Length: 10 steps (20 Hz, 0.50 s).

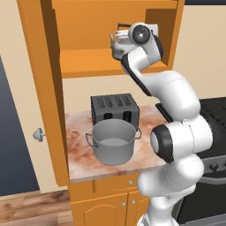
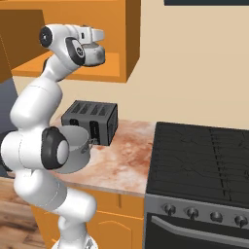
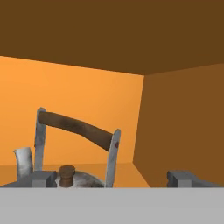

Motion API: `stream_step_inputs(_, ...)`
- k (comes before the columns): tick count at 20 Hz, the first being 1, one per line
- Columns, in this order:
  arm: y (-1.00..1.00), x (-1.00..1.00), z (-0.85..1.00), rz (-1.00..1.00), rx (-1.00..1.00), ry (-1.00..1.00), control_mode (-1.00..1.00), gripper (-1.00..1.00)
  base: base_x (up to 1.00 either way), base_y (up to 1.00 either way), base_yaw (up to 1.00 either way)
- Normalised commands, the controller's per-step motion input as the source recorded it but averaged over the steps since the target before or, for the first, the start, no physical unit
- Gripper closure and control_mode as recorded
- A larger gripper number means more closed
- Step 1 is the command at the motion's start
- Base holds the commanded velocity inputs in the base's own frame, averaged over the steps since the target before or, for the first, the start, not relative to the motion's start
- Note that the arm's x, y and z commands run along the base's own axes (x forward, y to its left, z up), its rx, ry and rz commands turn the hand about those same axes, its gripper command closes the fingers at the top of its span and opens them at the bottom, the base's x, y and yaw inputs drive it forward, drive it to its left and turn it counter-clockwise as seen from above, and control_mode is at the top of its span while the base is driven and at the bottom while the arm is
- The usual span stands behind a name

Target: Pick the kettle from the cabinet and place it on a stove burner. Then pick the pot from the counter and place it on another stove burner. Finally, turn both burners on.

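The silver kettle (image 3: pixel 74 175) stands on the shelf of the orange cabinet (image 1: pixel 84 59). Its dark arched handle (image 3: pixel 74 126), knobbed lid and spout show in the hand view. My gripper (image 3: pixel 114 179) is open, level with the kettle's top, and the kettle sits toward the left fingertip (image 3: pixel 43 178), not gripped. From the left base view the kettle (image 1: pixel 116 50) peeks out left of my hand inside the cabinet. The grey pot (image 1: pixel 114 142) rests on the mottled counter (image 1: pixel 79 150). In the right base view the black stove burners (image 2: pixel 204 155) lie to the right.
A dark four-slot toaster (image 1: pixel 114 107) stands behind the pot. The cabinet's right wall (image 3: pixel 183 122) is close beside my right fingertip. Knobs (image 2: pixel 192 212) run along the stove front. Orange base cupboards (image 1: pixel 110 203) sit below the counter.
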Motion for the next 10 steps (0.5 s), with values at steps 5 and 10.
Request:
stream_step_inputs(5,0.00,0.02,0.00,0.00,0.00,-0.01,-1.00,-1.00,0.00,0.00,0.00)
stream_step_inputs(10,0.00,0.05,0.00,0.00,0.00,-0.02,-1.00,-1.00,0.00,0.00,0.00)
